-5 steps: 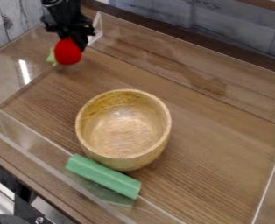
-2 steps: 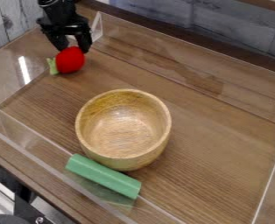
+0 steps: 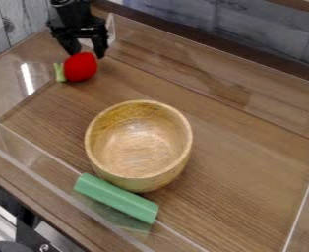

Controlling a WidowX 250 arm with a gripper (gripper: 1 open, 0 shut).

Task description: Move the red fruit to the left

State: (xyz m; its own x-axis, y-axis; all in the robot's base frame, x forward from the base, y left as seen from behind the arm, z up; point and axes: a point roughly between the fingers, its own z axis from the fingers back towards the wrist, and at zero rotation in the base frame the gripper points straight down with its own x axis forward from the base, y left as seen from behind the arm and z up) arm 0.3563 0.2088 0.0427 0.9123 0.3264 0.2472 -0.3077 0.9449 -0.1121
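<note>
The red fruit point(image 3: 79, 67) is a small round bright red toy with a green leafy stem on its left side. It rests on the wooden table near the back left. My black gripper point(image 3: 83, 45) hangs just above and behind it, jaws open, with nothing between the fingers. There is a small gap between the fingertips and the fruit.
A wooden bowl point(image 3: 140, 145) stands in the middle of the table. A green rectangular block point(image 3: 115, 198) lies in front of it near the front edge. Clear plastic walls point(image 3: 26, 157) fence the table on the left, front and right.
The gripper opened and let go of the red fruit, which now sits on the table. The gripper has since risen slightly and shifted a little right.
</note>
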